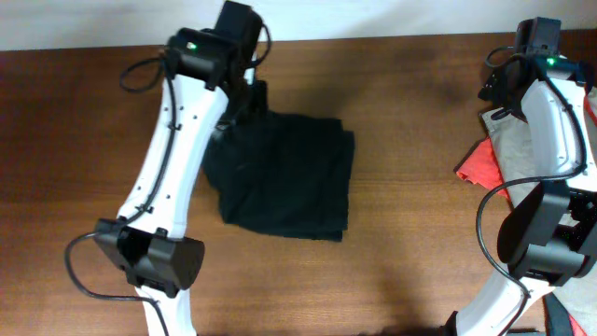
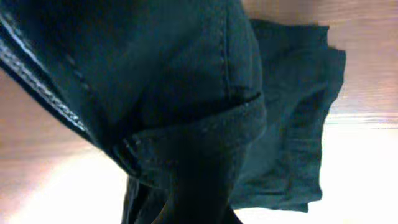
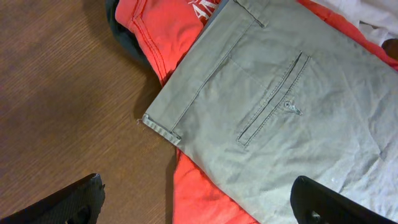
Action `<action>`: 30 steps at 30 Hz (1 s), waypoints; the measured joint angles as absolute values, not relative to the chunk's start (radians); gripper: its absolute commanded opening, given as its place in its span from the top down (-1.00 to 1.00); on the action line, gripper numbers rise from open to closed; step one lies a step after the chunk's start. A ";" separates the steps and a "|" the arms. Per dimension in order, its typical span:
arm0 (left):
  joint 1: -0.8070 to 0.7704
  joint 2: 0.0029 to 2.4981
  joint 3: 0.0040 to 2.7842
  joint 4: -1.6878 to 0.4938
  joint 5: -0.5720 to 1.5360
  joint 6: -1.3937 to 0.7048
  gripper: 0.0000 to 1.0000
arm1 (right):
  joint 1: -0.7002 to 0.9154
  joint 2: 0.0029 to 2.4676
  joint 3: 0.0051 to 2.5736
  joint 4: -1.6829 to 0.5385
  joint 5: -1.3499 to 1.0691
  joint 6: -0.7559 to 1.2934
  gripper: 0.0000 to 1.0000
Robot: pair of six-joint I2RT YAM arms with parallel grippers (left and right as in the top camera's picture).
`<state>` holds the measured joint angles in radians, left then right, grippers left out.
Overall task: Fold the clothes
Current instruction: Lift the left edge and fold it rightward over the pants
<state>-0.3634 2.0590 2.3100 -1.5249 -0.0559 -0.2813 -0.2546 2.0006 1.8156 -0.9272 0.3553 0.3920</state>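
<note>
Wooden table (image 1: 401,252), bare brown across the middle.

Left arm (image 1: 173,159): rises from the near-left edge and slants up toward the far side. The wrist bends down over the far-left corner of the black garment (image 1: 289,177). Left gripper (image 1: 244,95) sits at that corner, its fingers lost against the dark cloth. Cannot tell whether they pinch it or stand apart.

Right arm (image 1: 550,121): folded back on itself at the right edge, wrist at the far-right corner, well apart from the black garment.

Black garment: lies left of table centre as a roughly square folded stack, with layered edges showing along its right side.

Pile at the right edge, partly under the right arm: khaki-grey trousers (image 1: 508,140) on a red garment (image 1: 478,166).

Left wrist view only: black cloth fills the upper left and middle of the frame. A stitched seam and hem sit close to the lens, and flat folded layers (image 2: 292,124) lie beyond on the wood. No fingers can be made out.

Right wrist view only:
- Right gripper (image 3: 198,185) has its fingers spread wide with nothing between them, above the pile.
- Trousers (image 3: 280,106) show a welt back pocket and a waistband with a belt loop.
- Red garment (image 3: 168,37) shows white print at the top edge.
- A strip of dark fabric (image 3: 124,37) lies beside the red garment.
- White cloth (image 3: 373,12) fills the far corner.
</note>
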 measured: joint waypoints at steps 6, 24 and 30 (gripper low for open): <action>-0.422 2.158 2.257 -1.364 0.067 -0.315 0.99 | -0.255 2.001 1.816 -0.928 0.355 0.393 -0.97; -0.627 2.444 2.255 -1.244 0.160 -0.369 -0.09 | -0.255 2.001 1.816 -0.928 0.355 0.392 -0.98; -0.628 2.452 2.258 -1.236 0.169 -0.387 -0.50 | -0.255 2.001 1.816 -0.928 0.355 0.393 -0.97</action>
<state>-0.6281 2.4523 2.2578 -1.2362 0.1692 -0.3870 -0.2546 2.0006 1.8156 -0.9276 0.3553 0.3927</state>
